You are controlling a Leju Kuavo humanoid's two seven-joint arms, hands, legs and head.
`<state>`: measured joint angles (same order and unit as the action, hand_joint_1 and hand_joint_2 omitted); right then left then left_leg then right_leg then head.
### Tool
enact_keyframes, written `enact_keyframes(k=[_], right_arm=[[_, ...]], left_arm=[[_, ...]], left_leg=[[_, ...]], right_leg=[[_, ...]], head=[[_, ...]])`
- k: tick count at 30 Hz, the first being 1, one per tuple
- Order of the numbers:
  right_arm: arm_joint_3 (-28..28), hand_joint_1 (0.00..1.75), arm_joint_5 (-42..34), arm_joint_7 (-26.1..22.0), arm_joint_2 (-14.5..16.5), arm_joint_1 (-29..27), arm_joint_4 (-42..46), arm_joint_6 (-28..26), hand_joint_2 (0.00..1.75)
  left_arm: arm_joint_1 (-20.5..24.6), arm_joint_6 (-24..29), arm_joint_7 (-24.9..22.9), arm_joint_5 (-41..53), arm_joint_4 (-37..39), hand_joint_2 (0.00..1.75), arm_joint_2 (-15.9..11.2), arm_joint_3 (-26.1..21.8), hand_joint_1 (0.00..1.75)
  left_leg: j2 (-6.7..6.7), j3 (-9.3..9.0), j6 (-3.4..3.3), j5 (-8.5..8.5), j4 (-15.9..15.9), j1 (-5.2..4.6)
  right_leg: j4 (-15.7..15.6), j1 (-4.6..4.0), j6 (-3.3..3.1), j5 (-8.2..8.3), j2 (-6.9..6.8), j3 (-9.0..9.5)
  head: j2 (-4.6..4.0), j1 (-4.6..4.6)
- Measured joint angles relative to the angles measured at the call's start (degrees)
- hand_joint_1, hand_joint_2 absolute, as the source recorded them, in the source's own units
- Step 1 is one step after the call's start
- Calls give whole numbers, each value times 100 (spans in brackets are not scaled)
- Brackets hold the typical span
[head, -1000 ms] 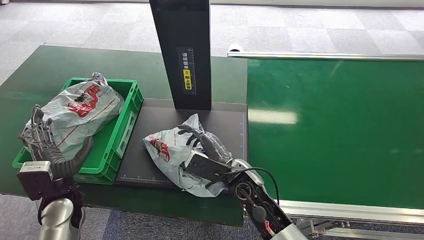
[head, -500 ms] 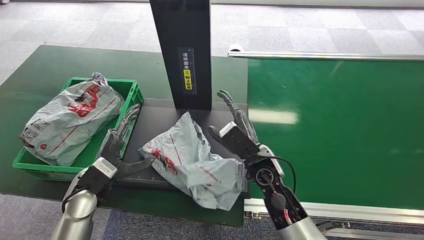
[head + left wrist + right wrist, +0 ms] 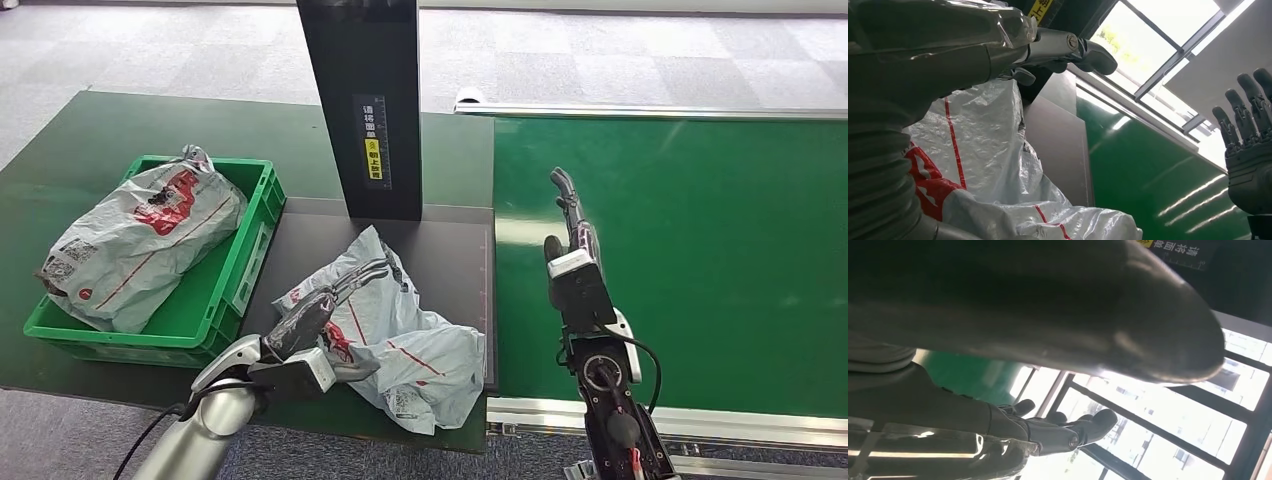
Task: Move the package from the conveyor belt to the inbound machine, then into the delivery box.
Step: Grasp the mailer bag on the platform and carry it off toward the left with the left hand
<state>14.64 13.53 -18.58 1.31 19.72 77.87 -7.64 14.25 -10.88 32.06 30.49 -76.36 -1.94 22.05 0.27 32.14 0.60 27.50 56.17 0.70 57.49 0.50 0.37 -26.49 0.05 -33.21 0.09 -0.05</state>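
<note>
Two big surfaces frame our work: the green conveyor belt on our right and the dark plate of the inbound machine at the centre, its black column standing behind. To our left sits the green delivery box, with one grey parcel lying in it. The package we must move is on the machine plate, crumpled, its long axis running from the box side towards the near edge by the belt, one end overhanging that edge. Our left hand lies on the package's box-side end, fingers stretched along it; we cannot tell whether they grip the plastic. Our right hand is raised above the belt, fingers apart, empty, well clear of the package. We judge the left hand nearer, with the box further to its left.
</note>
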Motion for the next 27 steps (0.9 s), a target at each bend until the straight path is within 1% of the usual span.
enact_keyframes(k=[3, 5, 7, 9, 11, 13, 15, 17, 18, 20, 22, 25, 27], right_arm=[[-73, 0, -1, -5, -27, -59, 102, -60, 0], [-168, 0, -16, -40, -48, -149, 238, -160, 0], [-289, 0, -61, -118, -67, -257, 406, -245, 0], [-389, 0, -111, -210, -81, -351, 557, -290, 0], [-447, 0, -145, -285, -85, -427, 688, -307, 87], [-473, 0, -159, -336, -81, -494, 826, -310, 175], [-479, 0, -169, -361, -74, -533, 935, -317, 175], [-480, 0, -197, -366, -63, -533, 981, -330, 175], [-480, 0, -215, -367, -53, -530, 989, -334, 175], [-480, 0, -243, -367, -28, -528, 994, -336, 175], [-480, 0, -254, -369, -13, -528, 996, -336, 175], [-480, 0, -253, -386, 17, -528, 1003, -335, 175], [-481, 0, -247, -396, 41, -528, 1007, -335, 175]], left_arm=[[57, -72, -26, 135, 97, 175, -16, 125, 0], [138, -56, -76, 415, 305, 175, -6, 308, 0], [266, 199, -145, 856, 689, 175, 50, 580, 0], [448, 652, -252, 1332, 1174, 175, 150, 884, 0], [680, 1173, -424, 1759, 1678, 175, 279, 1153, 0], [1002, 1714, -755, 2262, 2350, 175, 458, 1448, 1], [1383, 2099, -1218, 2848, 3069, 175, 640, 1804, 69], [1744, 2213, -1659, 3413, 3630, 175, 788, 2168, 136], [1900, 2223, -1839, 3651, 3870, 175, 851, 2340, 136], [2125, 2258, -2063, 3956, 4256, 175, 952, 2633, 155], [2264, 2297, -2156, 4068, 4530, 175, 1017, 2835, 175], [2372, 2447, -2246, 4098, 4835, 175, 1072, 2992, 175], [2390, 2746, -2281, 4069, 4968, 175, 1083, 3017, 175]], left_leg=[[-1, -1, 0, 0, 0, 0], [-4, -1, 0, 0, 1, -2], [-5, -1, -1, 0, 1, -6], [-3, -1, -1, 0, 1, -11], [-2, -2, -2, 0, 2, -13], [-12, -3, -3, -1, 3, -13], [-21, -7, -5, -2, 1, -13], [-22, -22, -6, -1, -1, -13], [-22, -33, -6, 1, -3, -13], [-21, -56, -9, 8, -4, -13], [-22, -78, -11, 13, -5, -13], [-22, -96, -12, 11, -6, -13], [-20, -100, -11, 4, -6, -13]], right_leg=[[0, 0, 0, 0, -1, -1], [-1, 2, 0, -1, -4, -1], [-1, 6, 1, -1, -4, 0], [-1, 10, 2, 0, -2, 0], [-1, 13, 3, 1, -3, 1], [-2, 14, 4, 2, -8, 5], [-2, 14, 4, 2, -14, 16], [-2, 14, 4, 0, -16, 38], [-2, 13, 5, -1, -17, 53], [-2, 14, 5, -5, -18, 81], [-4, 14, 7, -8, -19, 104], [-5, 14, 7, -8, -19, 122], [-5, 13, 3, -2, -18, 123]], head=[[0, 1], [0, 2], [0, 1], [0, 1], [0, 0], [0, 0], [0, 0], [0, -1], [0, 1], [0, 0], [0, 1], [0, 1], [0, 1]])
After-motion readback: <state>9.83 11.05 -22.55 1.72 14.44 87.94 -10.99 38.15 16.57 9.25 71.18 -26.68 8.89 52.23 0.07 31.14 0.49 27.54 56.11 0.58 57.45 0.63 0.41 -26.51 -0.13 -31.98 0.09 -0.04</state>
